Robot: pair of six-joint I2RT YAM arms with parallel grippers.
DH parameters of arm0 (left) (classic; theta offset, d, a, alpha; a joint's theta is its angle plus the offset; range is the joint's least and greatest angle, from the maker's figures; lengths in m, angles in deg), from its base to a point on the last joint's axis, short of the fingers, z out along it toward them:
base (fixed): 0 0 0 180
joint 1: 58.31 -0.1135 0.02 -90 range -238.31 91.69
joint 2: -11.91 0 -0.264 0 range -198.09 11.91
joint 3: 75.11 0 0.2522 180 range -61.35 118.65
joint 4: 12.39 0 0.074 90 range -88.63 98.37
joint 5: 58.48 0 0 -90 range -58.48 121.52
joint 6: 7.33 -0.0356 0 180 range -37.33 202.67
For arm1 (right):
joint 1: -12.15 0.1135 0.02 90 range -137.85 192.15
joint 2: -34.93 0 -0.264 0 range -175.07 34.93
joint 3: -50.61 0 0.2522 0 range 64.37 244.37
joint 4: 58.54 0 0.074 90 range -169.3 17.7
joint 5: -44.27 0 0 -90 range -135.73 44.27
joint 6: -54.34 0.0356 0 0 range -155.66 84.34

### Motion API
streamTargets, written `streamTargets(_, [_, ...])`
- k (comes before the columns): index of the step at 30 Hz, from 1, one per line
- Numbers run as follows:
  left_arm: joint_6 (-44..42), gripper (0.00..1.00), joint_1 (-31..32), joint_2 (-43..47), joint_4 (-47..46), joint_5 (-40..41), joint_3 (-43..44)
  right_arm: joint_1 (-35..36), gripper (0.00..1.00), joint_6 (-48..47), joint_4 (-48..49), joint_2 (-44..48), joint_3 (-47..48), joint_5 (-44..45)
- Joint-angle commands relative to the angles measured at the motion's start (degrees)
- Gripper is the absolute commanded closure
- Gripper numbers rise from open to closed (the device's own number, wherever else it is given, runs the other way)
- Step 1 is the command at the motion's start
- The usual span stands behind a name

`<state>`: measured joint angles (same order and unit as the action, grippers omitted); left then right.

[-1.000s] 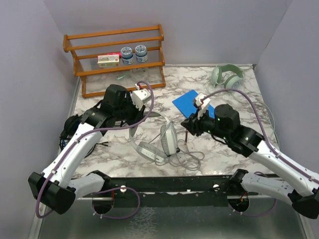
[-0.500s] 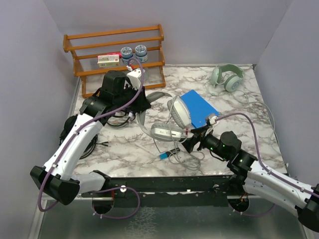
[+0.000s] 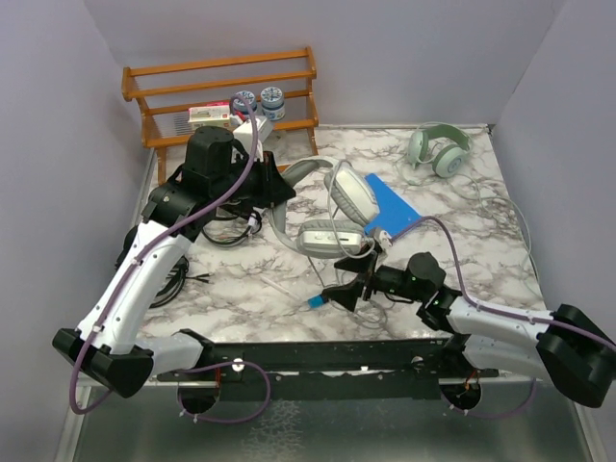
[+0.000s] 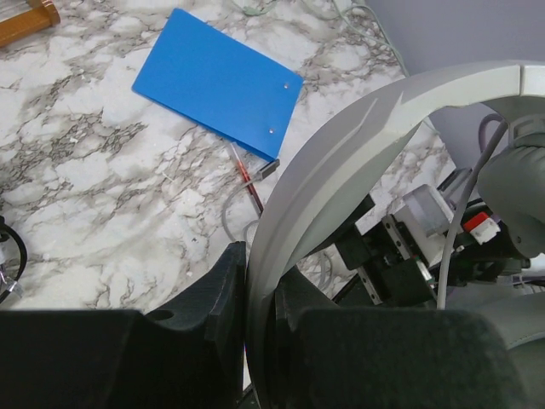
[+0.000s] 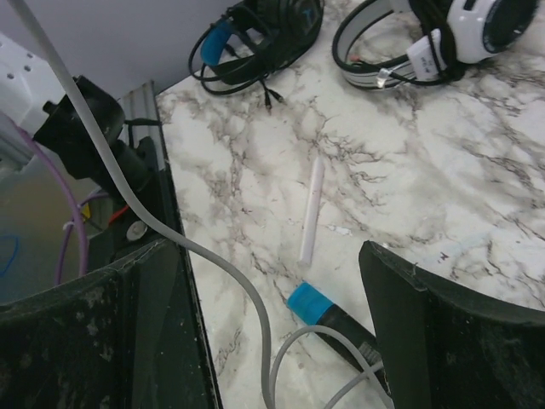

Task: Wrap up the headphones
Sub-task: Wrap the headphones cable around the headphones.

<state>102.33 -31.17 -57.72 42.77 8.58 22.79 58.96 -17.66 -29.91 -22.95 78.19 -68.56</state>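
Note:
My left gripper [image 3: 272, 185] [image 4: 260, 294] is shut on the curved headband of the pale grey-white headphones [image 3: 335, 207] [image 4: 358, 145], holding them above the marble table, earcups hanging toward the middle. Their thin grey cable [image 5: 213, 264] trails down to the table front. There my right gripper [image 3: 343, 293] [image 5: 272, 328] stands open and low, with the cable and a blue-tipped black plug [image 5: 319, 307] [image 3: 314, 301] lying between its fingers, gripped by neither. A white-and-black pair [image 5: 426, 38] and an all-black pair [image 5: 255, 30] lie at the left.
A blue card [image 3: 393, 202] [image 4: 217, 81] lies on the marble behind the held pair. A wooden rack [image 3: 221, 106] with jars stands back left. A pale green pair of headphones [image 3: 438, 149] rests back right. A short white stick [image 5: 312, 209] lies near the plug.
My left gripper has carried the grey-white headphones up and toward the back. My right gripper has opened and dropped low toward the table's front, down by the plug.

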Motion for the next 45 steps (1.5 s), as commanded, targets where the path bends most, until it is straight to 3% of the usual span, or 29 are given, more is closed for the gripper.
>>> streamTargets(1, [5.7,1.00,0.1,0.6,-2.2,-3.4,3.8,0.3,0.01,-1.6,10.5,-5.6,2.4,-9.5])
streamTargets(6, [8.4,1.00,0.1,-1.2,-2.2,-3.4,5.8,0.4,0.22,0.2,14.9,-11.7,2.9,-12.8])
streamTargets(10, [11.8,1.00,0.1,-2.0,-2.5,-0.7,6.3,0.5,0.58,1.6,16.2,-13.0,2.8,-14.5])
streamTargets(16, [26.6,1.00,0.1,-1.3,-10.1,8.3,1.2,2.4,0.98,2.3,12.5,-11.0,3.3,-13.9])
streamTargets(20, [33.2,1.00,0.1,-0.3,-13.4,20.0,-1.7,4.7,0.98,3.1,8.8,-8.9,4.8,-13.1])
streamTargets(29, [31.5,1.00,0.1,-1.5,-10.9,57.8,-4.6,6.7,0.98,2.6,-8.5,2.0,12.2,-14.5])
streamTargets(37, [22.3,1.00,0.1,-3.5,-11.0,68.2,-6.0,6.7,0.97,-5.1,-32.5,3.4,25.3,-10.9])
streamTargets(45, [17.4,1.00,0.1,-2.2,-12.6,69.8,-9.9,6.7,0.98,-11.9,-49.4,-2.9,42.6,-13.1])
